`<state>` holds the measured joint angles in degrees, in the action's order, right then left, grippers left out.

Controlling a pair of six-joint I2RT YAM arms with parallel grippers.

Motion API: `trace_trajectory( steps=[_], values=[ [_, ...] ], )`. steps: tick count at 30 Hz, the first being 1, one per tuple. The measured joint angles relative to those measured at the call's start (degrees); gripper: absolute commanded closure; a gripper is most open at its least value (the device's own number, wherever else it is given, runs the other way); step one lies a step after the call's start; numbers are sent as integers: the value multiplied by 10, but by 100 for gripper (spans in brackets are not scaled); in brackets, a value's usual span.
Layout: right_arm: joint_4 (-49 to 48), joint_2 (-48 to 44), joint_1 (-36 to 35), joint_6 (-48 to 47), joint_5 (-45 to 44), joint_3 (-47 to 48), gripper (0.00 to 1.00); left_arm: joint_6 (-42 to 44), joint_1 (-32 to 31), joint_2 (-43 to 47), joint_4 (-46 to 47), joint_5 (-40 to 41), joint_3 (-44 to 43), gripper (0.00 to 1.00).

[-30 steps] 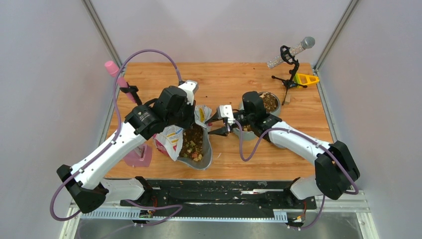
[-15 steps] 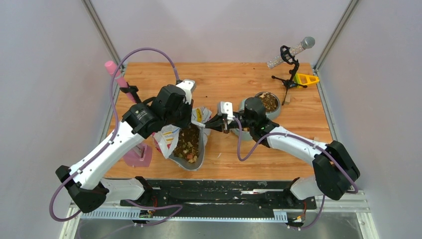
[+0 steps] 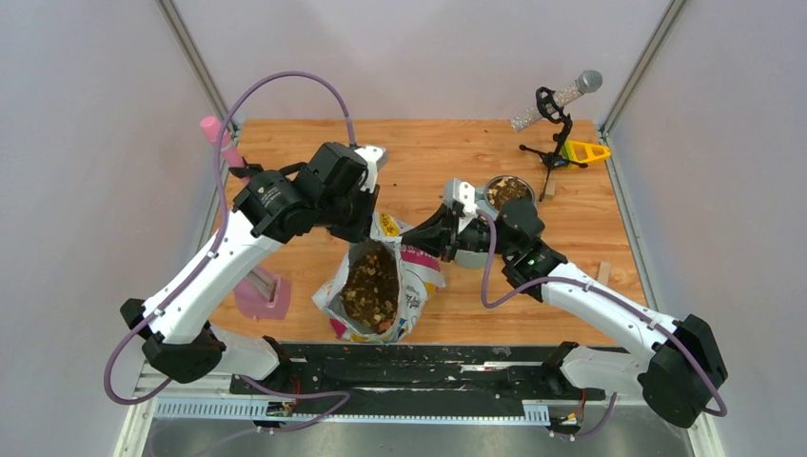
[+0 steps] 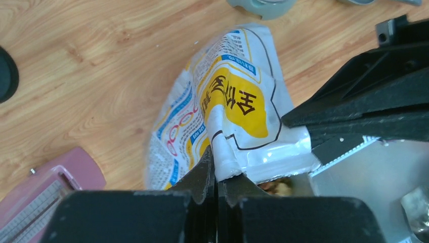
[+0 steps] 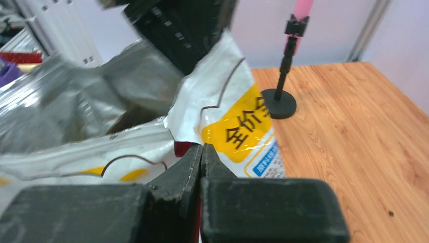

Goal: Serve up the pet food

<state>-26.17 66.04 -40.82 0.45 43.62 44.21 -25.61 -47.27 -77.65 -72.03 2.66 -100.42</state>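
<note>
The bag stands open-mouthed on the bench, near its front edge and between the two arms. Its silver lining shows, and its printed white and yellow side faces right. The pet food lies inside it as a brown and tan heap that fills the opening. More of the same food sits in a metal bowl farther back on the right, just behind the right wrist.

The left tool is clamped narrow on a folded bit of the bag's far rim. In the left wrist view its fingers meet on the white edge. The right tool comes in from the right and is pinched tight on the rim beside it. The right wrist view shows the tips closed on the yellow-printed flap. The two tools are close together at the far side of the mouth, and the left wrist hangs over that rim.

A pink tube on a black stand is at the far left edge. A pink block sits front left, just beside the bag. A microphone on a tripod and a yellow piece occupy the far right corner, well apart from the bag.
</note>
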Motion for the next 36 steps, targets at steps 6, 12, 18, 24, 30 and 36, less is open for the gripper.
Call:
trace_trajectory(
  steps=[6, 12, 18, 24, 30, 36],
  values=[
    [66, 35, 3, 64, -94, 54, 100, 2, -10, 10, 26, 86, 44, 83],
    [92, 132, 54, 146, -162, 103, 100, 1, 27, 36, 148, 143, 117, 34],
    [88, 153, 69, 190, -158, 114, 100, 4, 45, 78, 212, 107, 122, 0],
    [102, 155, 69, 205, -168, 124, 100, 13, 45, 169, 258, 1, 191, 0],
    [112, 156, 69, 211, -170, 127, 100, 17, 45, 303, 277, -118, 292, 0],
    [123, 156, 69, 212, -172, 132, 100, 12, 45, 363, 262, -186, 325, 0]
  ],
)
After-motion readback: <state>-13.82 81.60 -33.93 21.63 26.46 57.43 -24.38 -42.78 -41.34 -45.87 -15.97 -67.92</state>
